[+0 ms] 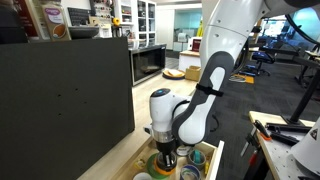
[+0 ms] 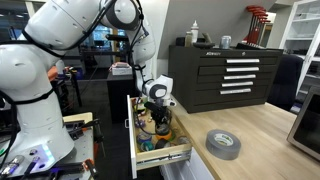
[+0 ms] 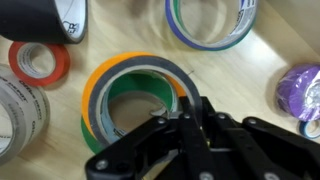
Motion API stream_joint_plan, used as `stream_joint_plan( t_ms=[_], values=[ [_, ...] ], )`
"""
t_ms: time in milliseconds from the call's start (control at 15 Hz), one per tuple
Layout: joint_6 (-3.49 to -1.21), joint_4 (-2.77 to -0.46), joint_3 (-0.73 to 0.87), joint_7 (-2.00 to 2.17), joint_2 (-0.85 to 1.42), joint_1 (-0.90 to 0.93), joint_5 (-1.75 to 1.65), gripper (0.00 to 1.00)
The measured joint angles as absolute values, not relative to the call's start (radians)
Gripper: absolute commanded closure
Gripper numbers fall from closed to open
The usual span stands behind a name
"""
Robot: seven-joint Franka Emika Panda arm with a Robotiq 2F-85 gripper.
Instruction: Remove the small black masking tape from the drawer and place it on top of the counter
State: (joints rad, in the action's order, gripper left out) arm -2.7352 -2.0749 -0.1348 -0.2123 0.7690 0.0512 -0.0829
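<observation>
Gripper (image 3: 196,108) is inside drawer (image 2: 166,154) above stacked rolls (image 3: 125,85), fingers closed on the rim of the black tape (image 3: 40,18) on top.

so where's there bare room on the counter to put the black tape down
The counter is bare between the grey roll and the black tool chest, and again right of that roll. The drawer has rolls spread about, showing much bare floor between them.
</observation>
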Motion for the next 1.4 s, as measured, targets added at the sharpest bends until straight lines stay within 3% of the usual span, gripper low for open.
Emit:
stream_joint_plan(
  t_ms=[533,1400],
  values=[
    [-2.683,-2.138,-0.153,-0.211,0.7,0.041,-0.065,0.95],
    [-2.697,-2.383,-0.139,-0.085,0.345,0.09,-0.067,0.96]
  ],
)
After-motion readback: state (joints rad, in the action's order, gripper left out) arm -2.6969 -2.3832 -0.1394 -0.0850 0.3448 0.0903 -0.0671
